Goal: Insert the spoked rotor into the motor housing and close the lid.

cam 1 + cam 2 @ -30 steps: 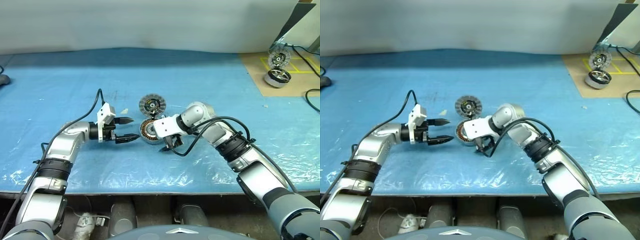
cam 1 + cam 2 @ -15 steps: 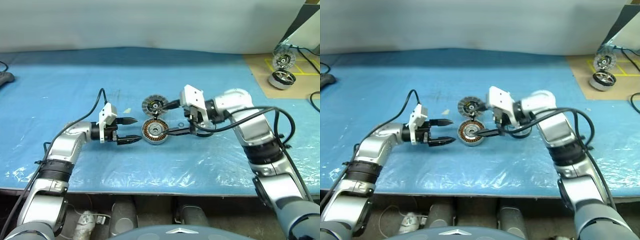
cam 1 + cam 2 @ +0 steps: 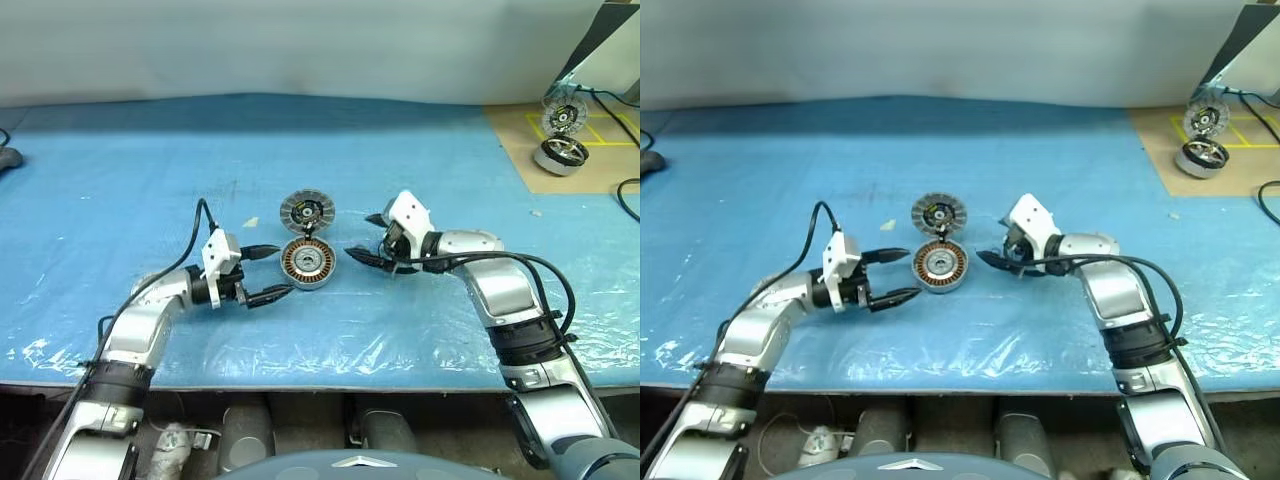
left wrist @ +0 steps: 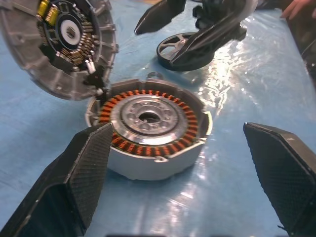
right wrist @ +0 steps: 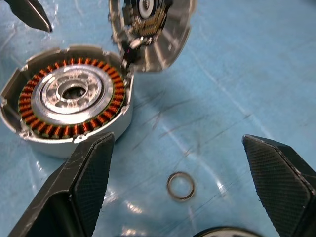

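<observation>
Right fingers (image 3: 360, 257), released and empty like the left fingers (image 3: 270, 294), have swung off the mid-counter housing (image 3: 306, 263) toward the rotor (image 4: 177, 47), probably uninserted; lid (image 3: 305, 211) off.

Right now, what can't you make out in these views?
- Spoked rotor: left wrist view, half covered by the right end effector; right wrist view, cut off by the bottom edge.
- Lid: cut by the top edge in both wrist views; its other face hidden.
- Two parts on the brown board: too small in the eye views.
</observation>
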